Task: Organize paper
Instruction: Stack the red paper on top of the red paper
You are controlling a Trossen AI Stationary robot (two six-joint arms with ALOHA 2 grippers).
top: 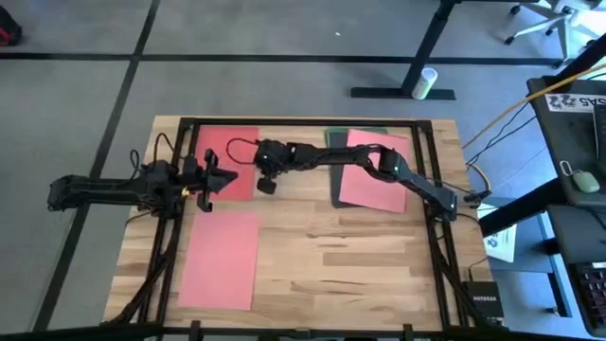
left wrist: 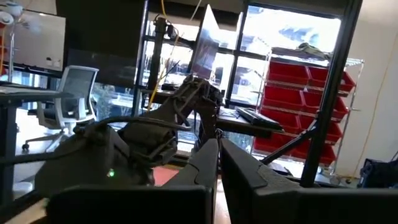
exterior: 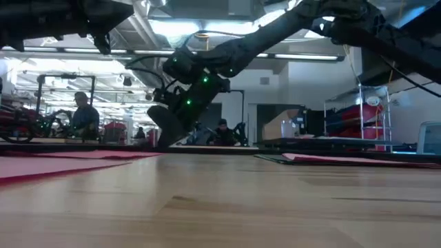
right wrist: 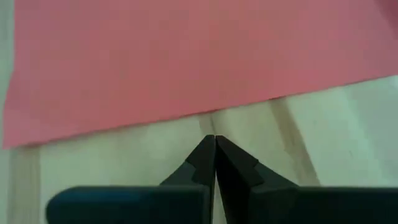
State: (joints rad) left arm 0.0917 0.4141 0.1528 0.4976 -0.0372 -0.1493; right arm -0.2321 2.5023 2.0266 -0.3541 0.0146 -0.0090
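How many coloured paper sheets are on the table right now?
5 visible: a red sheet at the far left, a pink sheet at the near left, and a pink sheet lying on a dark and a green sheet at the far right. More may be hidden beneath.

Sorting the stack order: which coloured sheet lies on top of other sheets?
The pink sheet at the table's far right, overlapping dark sheets beneath. The other two reddish sheets lie alone on wood.

Black box (top: pixel 482 302) at table's near right corner: showing "NETGEAR" in white.
White sheet (top: pixel 579 102) on side desk: showing dark letters, not legible.
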